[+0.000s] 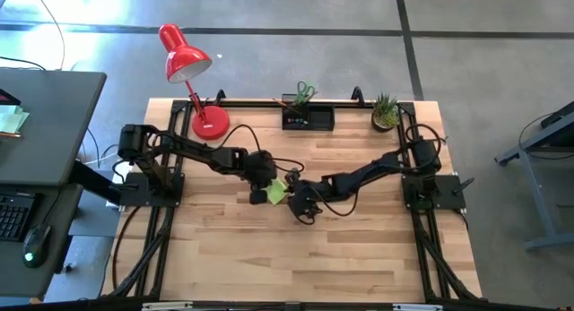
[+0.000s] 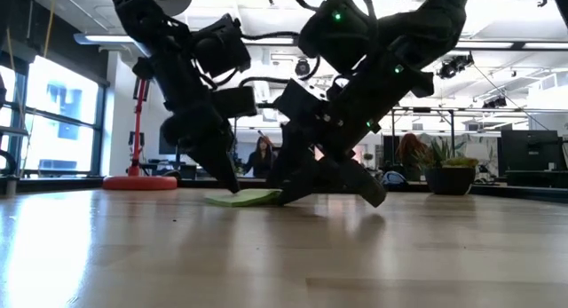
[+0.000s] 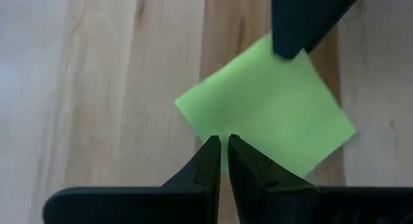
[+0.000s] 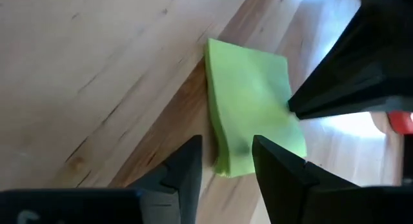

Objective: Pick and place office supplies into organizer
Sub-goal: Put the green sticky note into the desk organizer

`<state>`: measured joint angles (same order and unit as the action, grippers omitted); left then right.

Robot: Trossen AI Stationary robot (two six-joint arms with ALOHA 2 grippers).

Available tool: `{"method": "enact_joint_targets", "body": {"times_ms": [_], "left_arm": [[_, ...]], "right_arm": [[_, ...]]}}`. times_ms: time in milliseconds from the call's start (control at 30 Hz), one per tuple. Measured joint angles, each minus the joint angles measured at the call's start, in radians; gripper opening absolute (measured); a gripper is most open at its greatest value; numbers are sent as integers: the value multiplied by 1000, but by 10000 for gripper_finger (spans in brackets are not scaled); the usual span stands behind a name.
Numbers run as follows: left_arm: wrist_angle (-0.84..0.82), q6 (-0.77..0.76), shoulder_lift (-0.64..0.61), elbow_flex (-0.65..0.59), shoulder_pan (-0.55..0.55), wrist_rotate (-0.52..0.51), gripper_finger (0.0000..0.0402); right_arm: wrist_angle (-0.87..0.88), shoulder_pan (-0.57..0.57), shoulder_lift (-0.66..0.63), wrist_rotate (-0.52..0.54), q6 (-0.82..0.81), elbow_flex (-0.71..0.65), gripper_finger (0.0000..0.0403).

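A lime-green sticky-note pad (image 1: pixel 276 193) lies on the wooden table at its middle, between my two grippers. My left gripper (image 3: pixel 223 141) is shut and slants down from the table's left side, its tips on the pad. My right gripper (image 4: pixel 227 146) comes from the right side and is open, its two fingers standing on either side of one end of the pad (image 4: pixel 248 101). The black organizer (image 1: pixel 308 118) stands at the far edge with green-handled scissors (image 1: pixel 305 91) upright in it. My left gripper has its shut fingertips (image 3: pixel 213 150) on the pad's top face, close to one edge (image 3: pixel 219 130). It slants down from the table's left. The pad lies on the table (image 2: pixel 244 199). My right gripper straddles the pad's opposite end (image 4: pixel 226 162); whether its fingers touch the pad I cannot tell.
A red desk lamp (image 1: pixel 193 78) stands at the far left corner. A small potted plant (image 1: pixel 386 109) stands at the far right, beside the organizer. Bare wood stretches toward the near edge (image 1: pixel 296 266). People sit in the room behind the table.
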<state>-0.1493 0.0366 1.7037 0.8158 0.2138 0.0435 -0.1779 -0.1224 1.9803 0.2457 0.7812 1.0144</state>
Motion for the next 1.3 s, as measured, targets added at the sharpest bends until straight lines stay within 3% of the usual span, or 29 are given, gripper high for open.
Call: {"method": "enact_joint_targets", "body": {"times_ms": [633,767,967,1300], "left_arm": [[52,-7,50,3,-31,24,19],[52,-6,51,3,-31,24,19],[50,-5,51,3,-31,28,19],[22,13,32,2,-31,26,19]], "right_arm": [[-103,-54,40,125,61,2,130],[-90,-57,40,130,65,2,99],[-77,-54,41,130,66,2,14],[-59,-71,33,194,42,2,5]]}}
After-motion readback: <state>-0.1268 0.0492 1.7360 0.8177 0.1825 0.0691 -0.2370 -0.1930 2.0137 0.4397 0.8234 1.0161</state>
